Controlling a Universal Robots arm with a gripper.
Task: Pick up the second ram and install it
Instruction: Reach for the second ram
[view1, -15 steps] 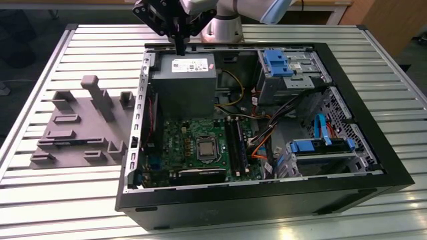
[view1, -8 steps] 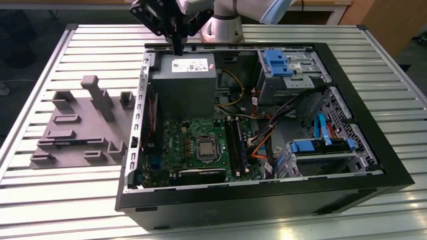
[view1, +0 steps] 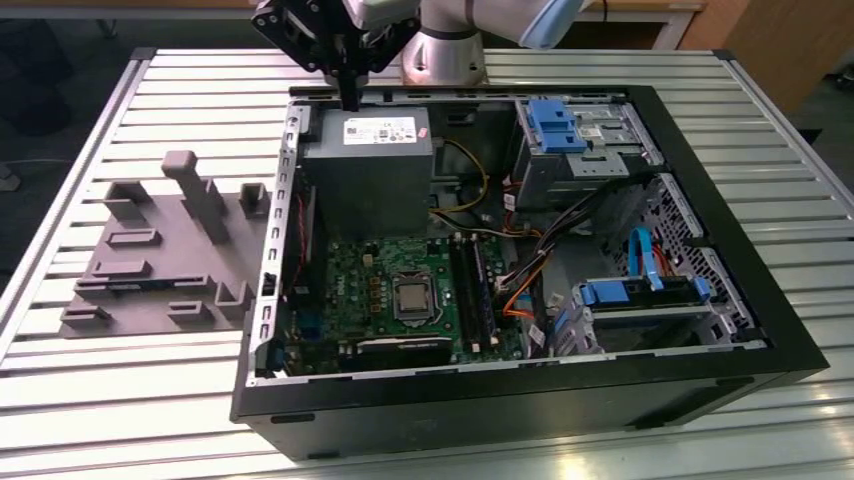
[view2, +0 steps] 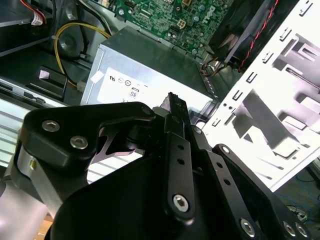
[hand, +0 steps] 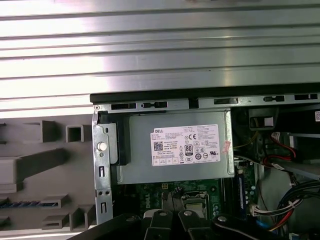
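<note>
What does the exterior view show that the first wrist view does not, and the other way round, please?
The exterior view adds the blue plastic drive caddies, the grey robot arm base and the black computer case's near wall. The first wrist view adds a white plug with red wires beside the grey metal power supply box, and a round silver stud on the case flange. Shared: that box with its white label, the grey plastic fixture tray, the slatted aluminium table and the black end effector above the box.

slatted table (view1: 134, 90) | grey fixture tray (view1: 160, 285) | open computer case (view1: 534, 410)
</note>
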